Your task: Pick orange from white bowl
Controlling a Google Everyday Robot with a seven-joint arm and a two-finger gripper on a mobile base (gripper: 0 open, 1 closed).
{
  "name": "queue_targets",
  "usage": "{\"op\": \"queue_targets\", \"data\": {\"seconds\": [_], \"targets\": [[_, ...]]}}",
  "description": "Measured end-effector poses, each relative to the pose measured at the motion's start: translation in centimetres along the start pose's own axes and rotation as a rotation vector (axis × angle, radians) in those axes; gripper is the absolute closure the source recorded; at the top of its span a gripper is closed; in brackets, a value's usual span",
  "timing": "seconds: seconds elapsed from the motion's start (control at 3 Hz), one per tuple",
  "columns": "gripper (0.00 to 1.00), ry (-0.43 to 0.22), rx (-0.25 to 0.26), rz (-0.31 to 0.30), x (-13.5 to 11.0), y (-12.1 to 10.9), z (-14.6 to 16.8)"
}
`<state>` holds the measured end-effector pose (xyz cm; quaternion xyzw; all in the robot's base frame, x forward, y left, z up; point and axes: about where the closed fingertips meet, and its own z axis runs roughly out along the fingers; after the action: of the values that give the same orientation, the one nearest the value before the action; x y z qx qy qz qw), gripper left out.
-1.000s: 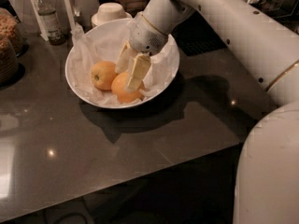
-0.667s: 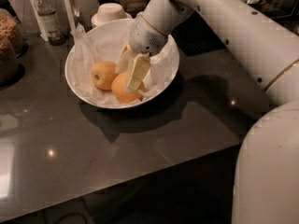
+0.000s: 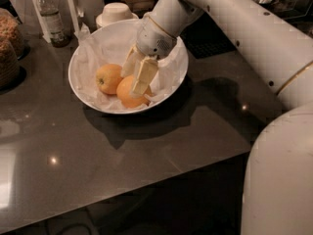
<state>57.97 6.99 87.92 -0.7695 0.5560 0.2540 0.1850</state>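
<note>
Gripper point(image 3: 131, 83) is down inside the white bowl point(image 3: 78, 89), right over the orange point(image 3: 128, 98). Honestly can't tell if it's clamped or loose. The orange sits near the bowl's front rim, round, no real long axis, just beside a second orange point(image 3: 108, 78).

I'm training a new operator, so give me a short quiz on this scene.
1. How many fruits lie in the bowl?
2. True or false: the gripper is outside the bowl.
3. In the picture, the orange under the gripper lies: A) left of the other fruit; B) right of it; C) on top of it.
Key: 1 two; 2 false; 3 B.
</note>
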Motion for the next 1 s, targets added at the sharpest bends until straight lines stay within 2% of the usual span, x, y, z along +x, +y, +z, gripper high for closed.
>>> {"op": "queue_targets", "data": {"seconds": [0.33,0.67,1.0], "targets": [[0.10,-0.001,-0.007,0.010,-0.1,0.2,-0.2],[0.00,-0.001,-0.007,0.010,-0.1,0.2,-0.2],[0.19,0.014,-0.046,0.032,0.6,0.8,1.3]]}}
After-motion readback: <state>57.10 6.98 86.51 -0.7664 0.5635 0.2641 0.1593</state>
